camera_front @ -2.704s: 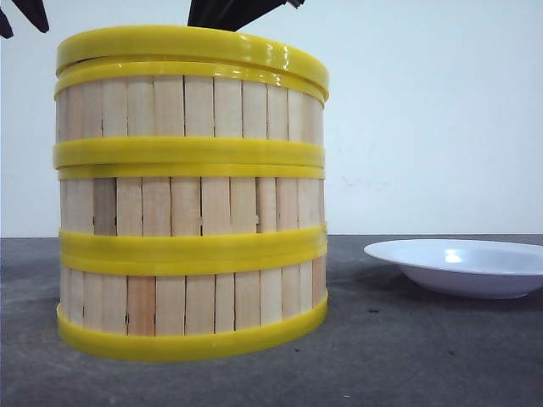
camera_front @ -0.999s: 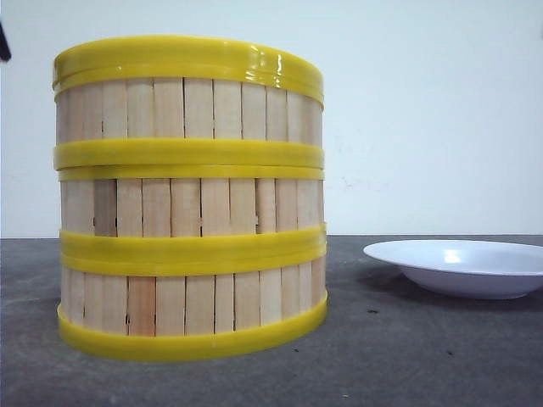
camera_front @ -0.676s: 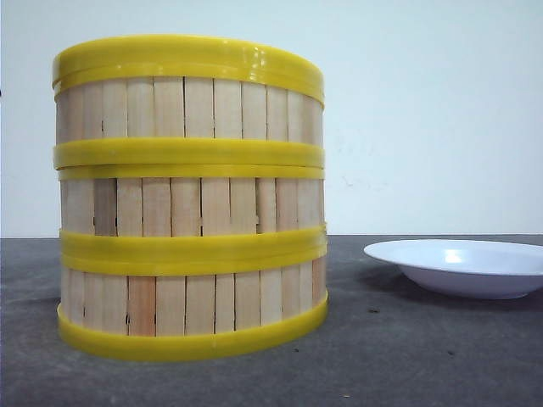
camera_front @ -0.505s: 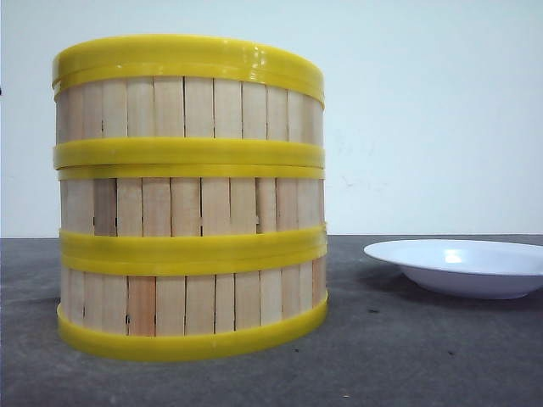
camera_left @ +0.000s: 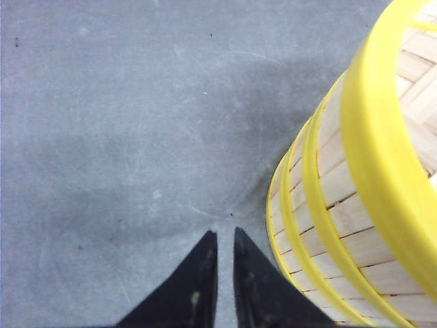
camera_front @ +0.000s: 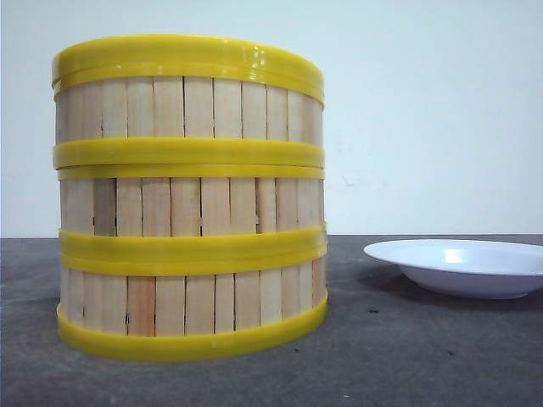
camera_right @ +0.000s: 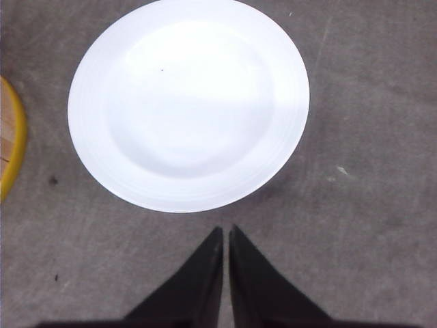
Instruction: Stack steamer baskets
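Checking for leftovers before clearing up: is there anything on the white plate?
No, the white plate is bare in the right wrist view.

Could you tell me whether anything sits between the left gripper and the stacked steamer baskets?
Nothing visible does. The left gripper hangs over bare table beside the steamer baskets, jaws nearly together and empty. The white plate lies on the stack's far side.
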Controlling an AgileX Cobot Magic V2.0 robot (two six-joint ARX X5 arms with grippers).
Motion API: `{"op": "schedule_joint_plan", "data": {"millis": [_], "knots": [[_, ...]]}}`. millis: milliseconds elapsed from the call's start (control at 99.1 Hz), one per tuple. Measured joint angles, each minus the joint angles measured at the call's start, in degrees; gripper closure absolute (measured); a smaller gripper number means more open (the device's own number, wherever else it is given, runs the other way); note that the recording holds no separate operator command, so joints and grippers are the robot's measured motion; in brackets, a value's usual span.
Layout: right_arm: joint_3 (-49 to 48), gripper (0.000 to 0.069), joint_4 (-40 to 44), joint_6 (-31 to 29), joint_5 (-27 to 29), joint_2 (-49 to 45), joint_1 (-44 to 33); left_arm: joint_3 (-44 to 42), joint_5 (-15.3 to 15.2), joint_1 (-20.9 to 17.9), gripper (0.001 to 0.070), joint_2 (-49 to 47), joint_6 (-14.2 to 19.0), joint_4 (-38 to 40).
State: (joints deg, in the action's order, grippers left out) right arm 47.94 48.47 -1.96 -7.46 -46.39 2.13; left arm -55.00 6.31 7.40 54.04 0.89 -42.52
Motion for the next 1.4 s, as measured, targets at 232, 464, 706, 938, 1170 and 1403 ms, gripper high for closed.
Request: {"op": "schedule_joint_plan", "data": {"millis": [232, 464, 706, 938, 1170, 1403], "knots": [[0.0, 0.0681, -0.5, 0.0, 0.0, 0.0, 0.0, 0.0, 0.0, 0.0, 0.0695, 0.0, 0.0, 0.0], [0.0, 0.0681, -0.5, 0.0, 0.0, 0.0, 0.0, 3.4, -4.4, -1.1, 0.0695, -3.0, -1.7, 5.3], [0.0, 0.0681, -0.8, 0.0, 0.0, 0.0, 0.0, 26.4, -6.5, -3.4, 0.0695, -21.9, 0.0, 25.2], [0.0, 0.0681, -3.4, 0.0, 0.0, 0.0, 0.0, 45.9, -9.4, -3.8, 0.0695, -42.2, 3.7, 29.9], [0.0, 0.0681, -5.2, 0.0, 0.0, 0.0, 0.0, 52.7, -9.4, -3.8, 0.0696, -53.7, 4.5, 32.2], [0.0, 0.0681, -6.6, 0.0, 0.0, 0.1, 0.0, 53.1, -8.3, -3.7, 0.0696, -53.8, 3.6, 32.0]]}}
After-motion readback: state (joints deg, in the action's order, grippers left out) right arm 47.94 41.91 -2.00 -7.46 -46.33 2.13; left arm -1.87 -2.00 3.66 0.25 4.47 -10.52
